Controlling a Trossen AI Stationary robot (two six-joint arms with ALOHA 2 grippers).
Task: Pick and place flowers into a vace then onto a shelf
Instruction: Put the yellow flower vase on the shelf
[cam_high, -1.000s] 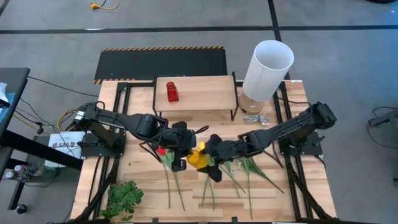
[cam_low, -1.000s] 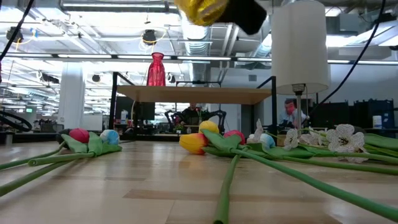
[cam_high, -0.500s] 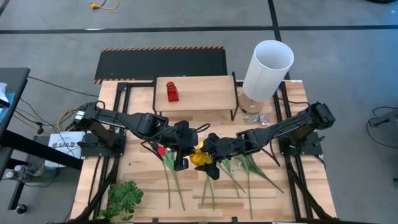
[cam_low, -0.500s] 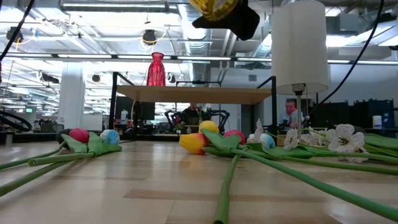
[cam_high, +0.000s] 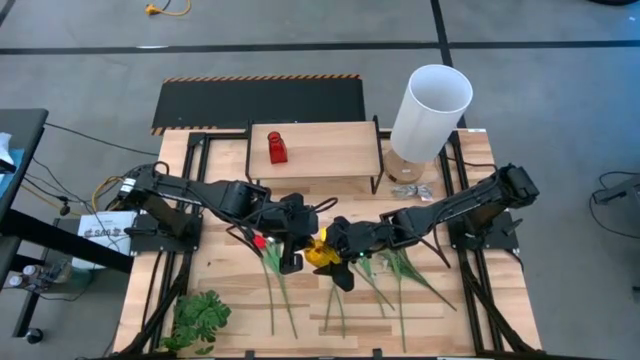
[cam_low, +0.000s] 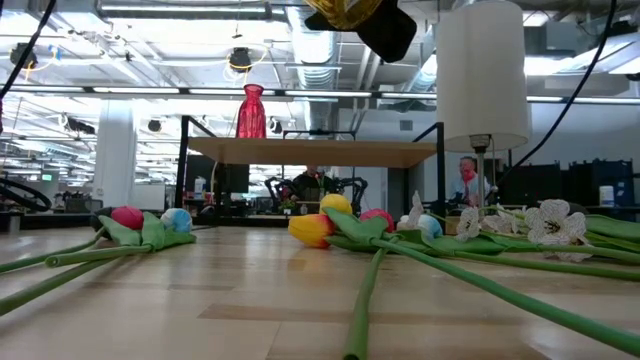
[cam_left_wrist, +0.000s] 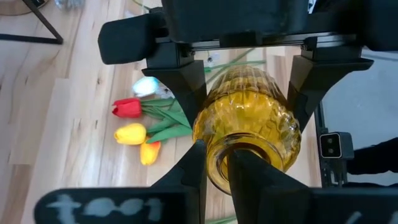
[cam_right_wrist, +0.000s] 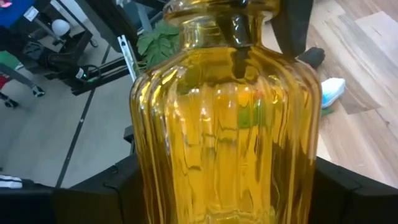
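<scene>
A yellow ribbed glass vase hangs above the table's middle between both grippers. My left gripper is shut on its mouth. My right gripper is shut on its body, one finger on each side. The flowers lie flat on the table: tulips under the left arm, more tulips under the right arm, and white blossoms. The shelf stands at the far middle. My left gripper pinches the rim of the vase's mouth, one finger inside the mouth and one outside. The vase is lifted clear of the table and tipped over, its mouth toward the left gripper. My right gripper's fingers touch the vase's body.
A small red vase stands on the shelf's left part. A tall white lamp shade rises at the far right. A leafy green sprig lies at the near left. A black panel lies beyond the shelf.
The yellow vase has shifted slightly toward the right gripper and tipped a little in the left gripper's hold. The right gripper's fingers have come closer around its body. Only the right gripper's opening has changed: it has narrowed.
</scene>
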